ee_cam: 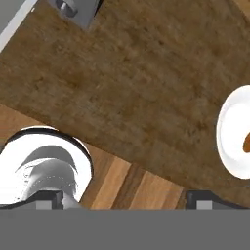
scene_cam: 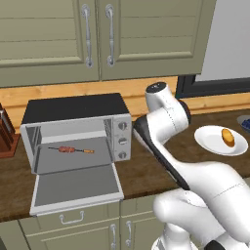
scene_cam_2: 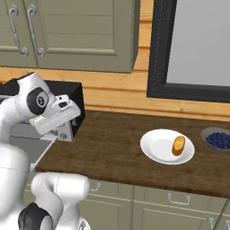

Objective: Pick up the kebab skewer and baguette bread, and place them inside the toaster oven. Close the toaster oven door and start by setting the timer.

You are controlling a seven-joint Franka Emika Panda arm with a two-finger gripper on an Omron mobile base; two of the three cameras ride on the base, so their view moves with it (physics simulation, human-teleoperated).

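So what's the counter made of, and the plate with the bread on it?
The counter looks like dark brown wood, matte, with visible grain streaks. The plate under the baguette bread seems glazed ceramic: plain white, smooth, slightly shiny. Everything is rendered, so that's only how they look.

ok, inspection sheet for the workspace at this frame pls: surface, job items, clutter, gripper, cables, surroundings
Surface: dark wood counter, bare between oven and plate.
Job's things: kebab skewer lies inside the toaster oven; toaster oven door dropped open; baguette bread sits on the white plate, to the right of the oven.
Clutter: bowl of blueberries right of the plate; knife block left of the oven.
Gripper: gripper open, empty, above the counter between oven and plate.
Cables: nothing seen.
Surroundings: olive wall cabinets above, wood backsplash, dark-framed window, cabinet drawers below.
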